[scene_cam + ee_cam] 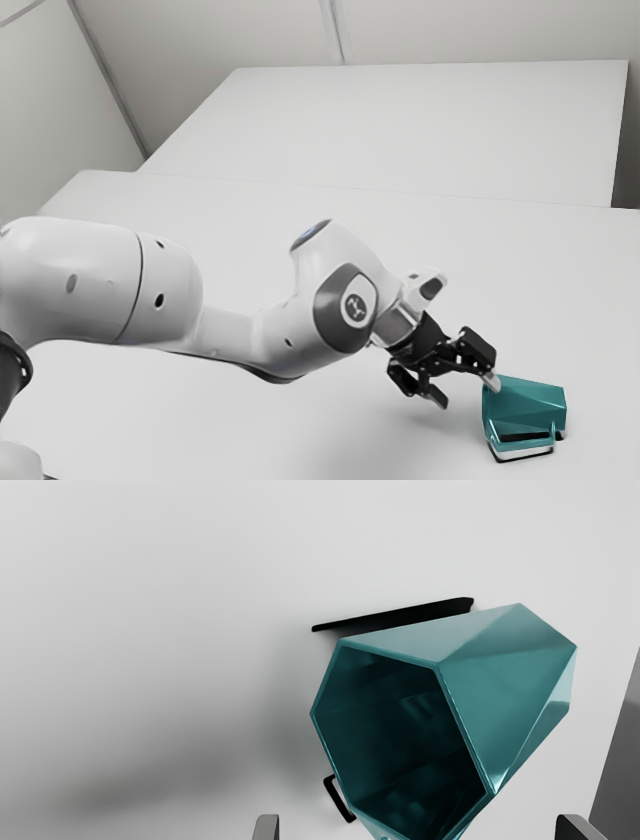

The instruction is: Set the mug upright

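Note:
In the exterior view my gripper (468, 390) stands open at the side of the teal faceted mug (524, 408), one fingertip overlapping the mug's upper corner; whether they touch I cannot tell. The mug lies on its side on the table. In the wrist view, the dark mouth of the mug (510, 680) faces the camera, with its body stretching away behind. The fingertips of my gripper (417, 827) stand wide apart at the bottom edge, with the mug's lower part between them in the picture. No grip on the mug shows.
The white table (250, 420) holds the mug near its front part in the exterior view. Behind it stands another white surface (420, 120), with pale walls beyond. In the wrist view, black shadow-like shapes (400, 617) lie beside the mug, and a table edge runs past its far side.

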